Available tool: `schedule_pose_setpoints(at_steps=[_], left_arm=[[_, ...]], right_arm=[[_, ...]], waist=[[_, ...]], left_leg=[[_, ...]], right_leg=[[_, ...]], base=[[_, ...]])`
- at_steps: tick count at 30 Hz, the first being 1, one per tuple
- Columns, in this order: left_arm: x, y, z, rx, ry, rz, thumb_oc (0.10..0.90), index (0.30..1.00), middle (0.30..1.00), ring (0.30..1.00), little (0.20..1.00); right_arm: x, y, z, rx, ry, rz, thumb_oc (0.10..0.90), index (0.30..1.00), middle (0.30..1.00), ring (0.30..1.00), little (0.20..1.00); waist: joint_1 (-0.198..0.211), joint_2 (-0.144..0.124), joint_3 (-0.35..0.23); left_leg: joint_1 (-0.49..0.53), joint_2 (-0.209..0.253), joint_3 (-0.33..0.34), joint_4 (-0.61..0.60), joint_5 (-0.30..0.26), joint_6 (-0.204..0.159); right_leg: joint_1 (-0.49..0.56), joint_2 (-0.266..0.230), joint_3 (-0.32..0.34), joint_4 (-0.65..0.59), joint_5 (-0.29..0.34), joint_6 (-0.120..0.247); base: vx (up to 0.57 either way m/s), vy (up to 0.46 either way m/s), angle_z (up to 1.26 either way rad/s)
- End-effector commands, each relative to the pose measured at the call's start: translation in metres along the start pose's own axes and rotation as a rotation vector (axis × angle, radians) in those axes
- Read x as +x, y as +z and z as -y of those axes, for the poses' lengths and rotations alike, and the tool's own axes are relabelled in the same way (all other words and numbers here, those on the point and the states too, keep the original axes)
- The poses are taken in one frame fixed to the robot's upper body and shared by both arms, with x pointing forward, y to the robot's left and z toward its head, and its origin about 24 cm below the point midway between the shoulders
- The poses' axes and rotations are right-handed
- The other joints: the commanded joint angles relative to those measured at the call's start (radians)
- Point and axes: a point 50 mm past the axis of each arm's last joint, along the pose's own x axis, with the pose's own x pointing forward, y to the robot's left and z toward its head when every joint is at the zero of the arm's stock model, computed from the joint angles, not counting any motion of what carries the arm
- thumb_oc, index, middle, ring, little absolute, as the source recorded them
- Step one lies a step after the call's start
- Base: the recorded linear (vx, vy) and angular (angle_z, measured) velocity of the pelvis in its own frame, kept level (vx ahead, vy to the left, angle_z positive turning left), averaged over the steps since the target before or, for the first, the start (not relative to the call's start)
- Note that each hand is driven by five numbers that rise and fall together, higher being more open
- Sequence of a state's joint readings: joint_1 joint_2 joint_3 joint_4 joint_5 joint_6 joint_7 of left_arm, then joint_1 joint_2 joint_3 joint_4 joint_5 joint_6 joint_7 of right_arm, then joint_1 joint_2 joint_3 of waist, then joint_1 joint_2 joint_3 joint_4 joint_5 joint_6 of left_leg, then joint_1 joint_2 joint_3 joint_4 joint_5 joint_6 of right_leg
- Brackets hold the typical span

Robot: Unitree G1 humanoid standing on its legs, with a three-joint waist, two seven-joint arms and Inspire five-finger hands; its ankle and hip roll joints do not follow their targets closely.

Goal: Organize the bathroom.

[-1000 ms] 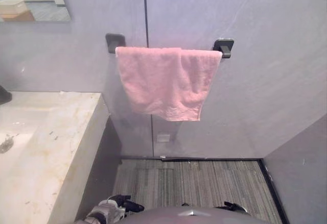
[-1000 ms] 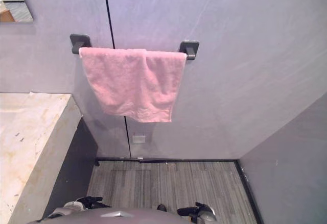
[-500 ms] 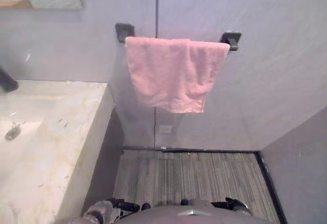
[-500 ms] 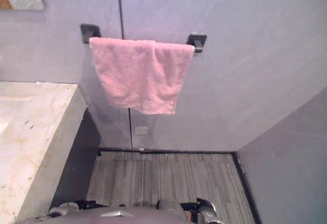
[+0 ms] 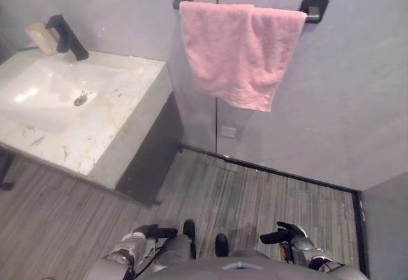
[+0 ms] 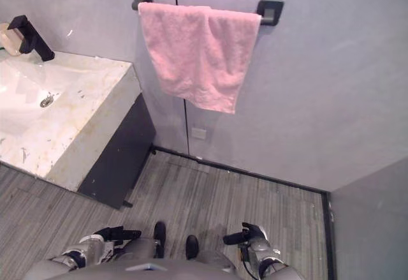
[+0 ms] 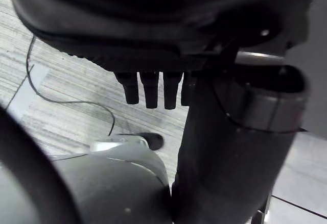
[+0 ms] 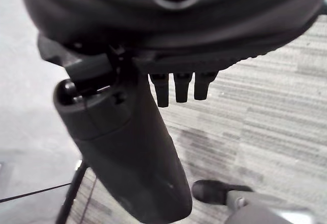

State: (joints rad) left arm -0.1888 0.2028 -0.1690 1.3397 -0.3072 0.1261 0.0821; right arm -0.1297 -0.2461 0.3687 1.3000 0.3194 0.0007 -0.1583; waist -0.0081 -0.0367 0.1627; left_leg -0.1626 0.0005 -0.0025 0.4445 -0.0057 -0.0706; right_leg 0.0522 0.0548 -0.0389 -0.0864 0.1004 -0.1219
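Against the grey wall (image 5: 357,101) that fills the far side of the room, a striped grey floor (image 5: 268,197) runs along its foot. To the robot's left stands a pale marbled vanity counter (image 5: 121,133) with a dark side panel, and a white basin (image 5: 44,92) is sunk into its top. A pink towel (image 5: 239,50) hangs draped over a dark towel bar (image 5: 312,9) fixed high on the wall, just beside the counter's far corner; its lower edge hangs unevenly, well above the floor. A black faucet (image 5: 67,34) rises at the back of the basin, with a small pale soap dispenser (image 5: 39,37) touching or just beside it. Low at the near edge, the left hand (image 5: 156,232) and the right hand (image 5: 280,235) hang over the floor, well apart from the towel; both have straight, relaxed fingers and hold nothing.
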Motion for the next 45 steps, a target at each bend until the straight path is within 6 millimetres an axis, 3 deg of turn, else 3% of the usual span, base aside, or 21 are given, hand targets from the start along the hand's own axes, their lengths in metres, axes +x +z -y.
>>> schedule_pose_setpoints(at_steps=[1,3,5,6,7,12,15,17,20,23,26,27,29,32,34,38,42,45], left_arm=[[-0.004,-0.064,-0.006,0.085,0.088,-0.178,0.800,0.900,0.900,0.900,0.900],[-0.004,-0.066,-0.007,0.071,0.097,-0.186,0.800,0.900,0.900,0.900,0.900],[-0.004,-0.067,-0.008,0.068,0.099,-0.182,0.800,0.900,0.900,0.900,0.900],[-0.004,-0.067,-0.008,0.069,0.099,-0.180,0.800,0.900,0.900,0.900,0.900],[-0.003,-0.060,-0.008,0.091,0.100,-0.154,0.800,0.900,0.900,0.900,0.900],[-0.003,-0.054,-0.013,0.132,0.103,-0.098,0.800,0.900,0.900,0.900,0.900],[-0.002,-0.052,-0.018,0.157,0.105,-0.091,0.800,0.900,0.900,0.900,0.900],[-0.003,-0.055,-0.026,0.127,0.120,-0.105,0.800,0.900,0.900,0.900,0.900],[-0.003,-0.057,-0.030,0.119,0.124,-0.119,0.800,0.900,0.900,0.900,0.900],[-0.003,-0.055,-0.031,0.071,0.153,-0.141,0.800,0.900,0.900,0.900,0.900],[-0.003,-0.050,-0.027,0.064,0.161,-0.152,0.800,0.900,0.900,0.900,0.900],[-0.003,-0.049,-0.027,0.065,0.162,-0.151,0.800,0.900,0.900,0.900,0.900],[-0.002,-0.043,-0.025,0.052,0.180,-0.140,0.800,0.900,0.900,0.900,0.900],[-0.002,-0.043,-0.025,0.043,0.185,-0.123,0.800,0.900,0.900,0.900,0.900],[-0.002,-0.042,-0.026,0.044,0.184,-0.105,0.800,0.900,0.900,0.900,0.900],[-0.001,-0.034,-0.022,0.038,0.180,-0.074,0.800,0.900,0.900,0.900,0.900],[-0.002,-0.044,-0.025,0.001,0.202,-0.096,0.800,0.900,0.900,0.900,0.900],[-0.004,-0.060,-0.031,-0.025,0.230,-0.137,0.800,0.900,0.900,0.900,0.900]], right_arm=[[0.000,-0.004,0.008,0.071,-0.039,-0.018,0.800,0.900,0.900,0.900,0.900],[0.000,-0.004,0.006,0.076,-0.044,-0.021,0.800,0.900,0.900,0.900,0.900],[0.000,0.000,0.007,0.096,-0.054,-0.005,0.800,0.900,0.900,0.900,0.900],[0.000,0.000,0.007,0.098,-0.055,-0.004,0.800,0.900,0.900,0.900,0.900],[0.001,0.006,0.009,0.128,-0.072,0.015,0.800,0.900,0.900,0.900,0.900],[0.001,0.013,0.013,0.127,-0.080,0.074,0.800,0.900,0.900,0.900,0.900],[0.000,0.012,0.013,0.150,-0.081,0.073,0.800,0.900,0.900,0.900,0.900],[0.000,0.011,0.010,0.070,-0.061,0.087,0.800,0.900,0.900,0.900,0.900],[0.000,0.009,0.007,0.066,-0.045,0.072,0.800,0.900,0.900,0.900,0.900],[-0.001,-0.004,0.003,0.057,-0.031,0.018,0.800,0.900,0.900,0.900,0.900],[-0.003,-0.016,-0.003,0.080,-0.027,-0.023,0.800,0.900,0.900,0.900,0.900],[-0.003,-0.017,-0.004,0.086,-0.028,-0.027,0.800,0.900,0.900,0.900,0.900],[-0.004,-0.020,-0.009,0.068,-0.012,-0.052,0.800,0.900,0.900,0.900,0.900],[-0.004,-0.020,-0.008,0.062,-0.014,-0.045,0.800,0.900,0.900,0.900,0.900],[-0.004,-0.020,-0.005,0.023,-0.012,-0.030,0.800,0.900,0.900,0.900,0.900],[-0.004,-0.030,0.002,0.026,-0.027,-0.059,0.800,0.900,0.900,0.900,0.900],[-0.005,-0.034,0.001,0.021,-0.014,-0.070,0.800,0.900,0.900,0.900,0.900],[-0.005,-0.032,0.000,-0.017,0.008,-0.051,0.800,0.900,0.900,0.900,0.900]], waist=[[-0.031,-0.022,-0.059],[-0.044,-0.008,-0.081],[-0.065,0.027,-0.096],[-0.067,0.030,-0.095],[-0.081,0.043,-0.093],[-0.091,0.046,-0.063],[-0.084,0.053,-0.042],[-0.066,0.049,-0.021],[-0.047,0.048,-0.012],[-0.040,0.048,-0.027],[-0.048,0.047,-0.058],[-0.049,0.046,-0.062],[-0.034,0.023,-0.083],[-0.020,0.016,-0.075],[-0.016,0.014,-0.062],[-0.042,0.006,-0.030],[-0.031,-0.002,-0.030],[-0.017,-0.002,-0.028]], left_leg=[[0.062,-0.064,-0.032,-0.051,-0.020,0.113],[0.153,-0.057,-0.080,-0.083,-0.033,0.093],[0.295,-0.036,-0.138,-0.237,-0.075,0.078],[0.310,-0.034,-0.143,-0.264,-0.084,0.079],[0.362,-0.046,-0.176,-0.402,-0.138,0.092],[0.357,-0.102,-0.239,-0.516,-0.102,0.131],[0.337,-0.106,-0.211,-0.528,-0.068,0.140],[0.326,-0.095,-0.143,-0.532,-0.051,0.133],[0.311,-0.084,-0.089,-0.532,-0.032,0.138],[0.274,-0.075,-0.088,-0.532,0.004,0.159],[0.235,-0.077,-0.132,-0.532,0.035,0.164],[0.231,-0.077,-0.136,-0.532,0.037,0.163],[0.179,-0.089,-0.137,-0.532,0.058,0.143],[0.132,-0.082,-0.129,-0.515,0.076,0.127],[0.095,-0.073,-0.103,-0.488,0.089,0.114],[0.062,-0.019,0.055,-0.411,0.076,0.084],[0.082,0.007,0.051,-0.428,0.083,0.074],[0.100,0.076,0.049,-0.491,0.135,0.040]], right_leg=[[-0.011,-0.112,0.094,0.062,-0.025,0.117],[-0.052,-0.116,0.086,0.058,0.003,0.125],[-0.139,-0.111,0.086,0.077,0.038,0.140],[-0.145,-0.110,0.086,0.079,0.041,0.142],[-0.221,-0.125,0.087,0.096,0.082,0.173],[-0.287,-0.142,0.107,0.046,0.173,0.226],[-0.303,-0.141,0.071,0.013,0.149,0.235],[-0.299,-0.145,-0.015,0.097,0.116,0.230],[-0.264,-0.140,-0.047,0.169,0.066,0.219],[-0.199,-0.106,0.026,0.296,-0.012,0.200],[-0.138,-0.048,0.125,0.303,-0.066,0.178],[-0.126,-0.038,0.137,0.288,-0.079,0.172],[-0.041,-0.009,0.184,0.145,-0.097,0.155],[-0.013,0.009,0.196,0.105,-0.096,0.140],[-0.003,0.011,0.173,0.097,-0.097,0.126],[0.022,-0.017,0.069,0.094,-0.107,0.117],[0.028,-0.046,0.014,0.091,-0.108,0.121],[0.042,-0.063,-0.017,0.098,-0.123,0.125]], base=[[-0.32,0.094,0.50],[-0.36,0.201,0.24],[-0.38,0.255,0.26],[-0.40,0.243,0.35],[-0.36,0.210,0.31],[-0.42,0.252,0.23],[-0.35,0.163,-0.41],[-0.35,0.081,-0.56],[-0.27,0.029,-0.75],[-0.26,-0.034,-0.29],[-0.15,-0.063,0.35],[-0.16,-0.088,0.62],[-0.15,-0.093,0.67],[-0.13,-0.046,0.62],[-0.17,0.025,0.48],[-0.12,0.100,1.12],[0.01,0.108,0.91],[0.13,0.213,0.82]])
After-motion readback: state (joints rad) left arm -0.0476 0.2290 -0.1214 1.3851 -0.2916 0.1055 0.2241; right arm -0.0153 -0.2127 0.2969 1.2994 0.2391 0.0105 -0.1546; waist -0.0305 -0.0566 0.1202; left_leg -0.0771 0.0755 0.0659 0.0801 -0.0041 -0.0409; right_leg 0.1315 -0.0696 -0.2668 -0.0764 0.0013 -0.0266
